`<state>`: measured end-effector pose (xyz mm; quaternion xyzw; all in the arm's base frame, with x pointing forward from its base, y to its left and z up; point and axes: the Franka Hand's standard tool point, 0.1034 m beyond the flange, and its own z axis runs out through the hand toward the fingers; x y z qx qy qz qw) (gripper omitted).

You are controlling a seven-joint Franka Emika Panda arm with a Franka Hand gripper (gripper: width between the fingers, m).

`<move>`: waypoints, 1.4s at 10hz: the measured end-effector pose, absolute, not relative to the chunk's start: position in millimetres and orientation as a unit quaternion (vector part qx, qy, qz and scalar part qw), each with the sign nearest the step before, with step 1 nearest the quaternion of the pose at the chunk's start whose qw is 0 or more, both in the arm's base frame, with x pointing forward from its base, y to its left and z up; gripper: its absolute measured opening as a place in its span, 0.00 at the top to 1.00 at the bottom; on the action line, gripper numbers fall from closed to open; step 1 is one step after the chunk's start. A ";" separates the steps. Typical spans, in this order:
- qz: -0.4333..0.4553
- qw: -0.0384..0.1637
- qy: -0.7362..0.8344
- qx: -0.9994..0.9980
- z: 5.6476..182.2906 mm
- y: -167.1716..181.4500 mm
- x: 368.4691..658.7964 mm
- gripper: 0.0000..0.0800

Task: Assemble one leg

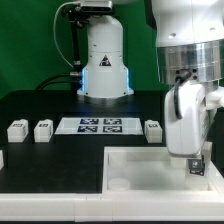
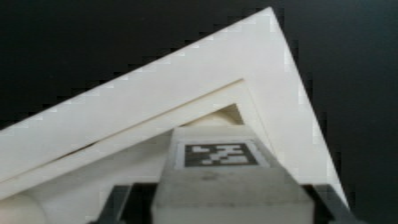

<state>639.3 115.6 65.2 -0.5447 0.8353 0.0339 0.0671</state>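
In the wrist view a leg, a white block with a black-and-white tag on its face, sits between my dark fingers. My gripper is shut on it. The leg stands in a corner of the large white tabletop, close to a round corner socket. In the exterior view my gripper is low over the tabletop near its corner at the exterior view's right. The held leg is mostly hidden there by the hand.
Three loose legs lie on the black table: two at the exterior view's left and one right of the marker board. The marker board lies mid-table. The arm's base stands behind it.
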 end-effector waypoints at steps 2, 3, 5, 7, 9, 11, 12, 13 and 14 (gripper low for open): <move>0.034 0.067 0.835 -0.545 64.5 115.9 638.9 0.36; 0.034 0.067 0.835 -0.546 64.4 115.9 638.9 0.36; 0.034 0.066 0.832 -0.549 64.1 115.9 638.6 0.20; 0.032 0.069 0.774 -0.629 70.1 118.7 636.8 0.19; 0.014 0.074 0.692 -0.718 81.9 126.8 644.0 0.19; 0.008 0.070 0.624 -0.778 78.3 125.4 640.2 0.19; 0.005 0.071 0.584 -0.809 78.1 124.9 640.2 0.19; -0.004 0.066 0.517 -0.853 77.0 121.3 640.8 0.19; -0.018 0.059 0.430 -0.901 74.7 114.0 642.8 0.19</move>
